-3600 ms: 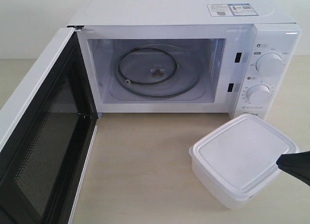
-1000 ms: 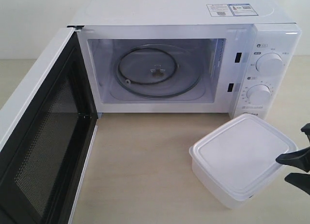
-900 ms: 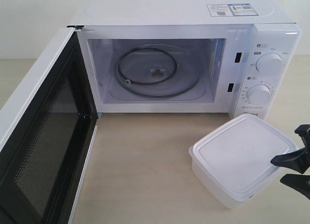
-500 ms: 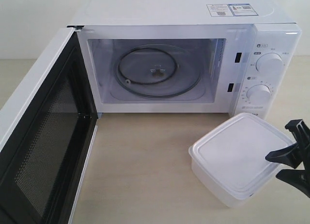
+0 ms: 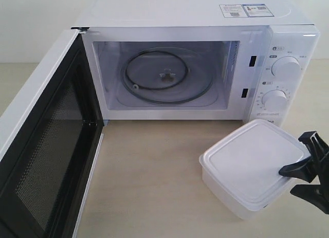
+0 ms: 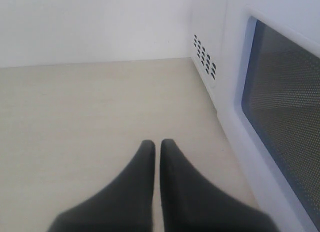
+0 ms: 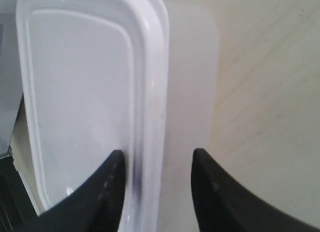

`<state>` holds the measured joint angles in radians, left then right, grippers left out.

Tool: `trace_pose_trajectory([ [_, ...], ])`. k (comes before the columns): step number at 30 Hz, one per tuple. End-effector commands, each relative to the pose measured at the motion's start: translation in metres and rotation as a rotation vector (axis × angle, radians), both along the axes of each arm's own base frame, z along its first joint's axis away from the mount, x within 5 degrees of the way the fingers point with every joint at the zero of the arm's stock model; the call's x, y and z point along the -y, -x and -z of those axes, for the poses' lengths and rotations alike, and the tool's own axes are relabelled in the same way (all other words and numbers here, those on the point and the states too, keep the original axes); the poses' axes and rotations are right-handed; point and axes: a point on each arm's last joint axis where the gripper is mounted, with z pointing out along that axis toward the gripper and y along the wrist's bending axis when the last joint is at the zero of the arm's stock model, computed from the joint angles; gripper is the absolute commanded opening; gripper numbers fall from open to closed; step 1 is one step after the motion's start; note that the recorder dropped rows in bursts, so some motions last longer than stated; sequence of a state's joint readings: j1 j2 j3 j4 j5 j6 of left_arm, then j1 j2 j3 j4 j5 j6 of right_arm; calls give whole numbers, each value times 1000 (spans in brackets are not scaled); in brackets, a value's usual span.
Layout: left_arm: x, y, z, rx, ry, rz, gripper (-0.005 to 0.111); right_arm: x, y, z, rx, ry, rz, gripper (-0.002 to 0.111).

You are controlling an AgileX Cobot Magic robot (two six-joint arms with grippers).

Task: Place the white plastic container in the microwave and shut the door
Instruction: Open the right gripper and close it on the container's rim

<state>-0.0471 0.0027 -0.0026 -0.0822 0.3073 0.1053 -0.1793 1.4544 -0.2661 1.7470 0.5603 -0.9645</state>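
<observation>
Exterior, container (image 5: 252, 166): sat lidded on table (image 5: 154, 171), just before microwave's (image 5: 205, 14) dial panel, outside cavity.
Exterior, door (image 5: 46, 145): swung wide to left; only turntable (image 5: 167, 76) in cavity.
Exterior, right gripper (image 5: 286, 181): part open at container's right edge, nothing held.
Left wrist, left gripper (image 6: 157, 144): pressed tip to tip, nothing held; hung over table (image 6: 100, 101) beside door's (image 6: 285, 101) outer face.
Right wrist, right gripper (image 7: 157, 154): straddled container's (image 7: 80, 91) rim, one finger over lid, other outside wall; contact not clear.
Step, judged: grasping container.
Method, judged: reach deeper so pads took rim and wall squarely; close softly, as thin plastic would likely flex; keep level, clear sill, centre on turntable.
Risk, judged: shallow bite might pop lid or tip box.
</observation>
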Motion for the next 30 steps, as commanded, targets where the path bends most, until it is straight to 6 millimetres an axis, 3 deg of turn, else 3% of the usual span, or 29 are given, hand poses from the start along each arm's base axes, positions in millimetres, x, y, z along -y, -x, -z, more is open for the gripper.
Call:
trace_pose_trajectory([
  [1, 0, 0, 1, 1, 16, -4, 4, -1, -1, 0, 6, 9, -18, 40],
  [4, 0, 0, 1, 1, 16, -4, 4, 0, -1, 0, 4, 13, -14, 37],
  [10, 0, 0, 1, 1, 16, -4, 4, -1, -1, 0, 8, 5, -18, 0],
  [19, 0, 0, 1, 1, 16, -4, 4, -1, 0, -4, 30, 9, -18, 2],
  [30, 0, 0, 1, 1, 16, -4, 4, -3, 7, -34, 140, -18, 19, 0],
])
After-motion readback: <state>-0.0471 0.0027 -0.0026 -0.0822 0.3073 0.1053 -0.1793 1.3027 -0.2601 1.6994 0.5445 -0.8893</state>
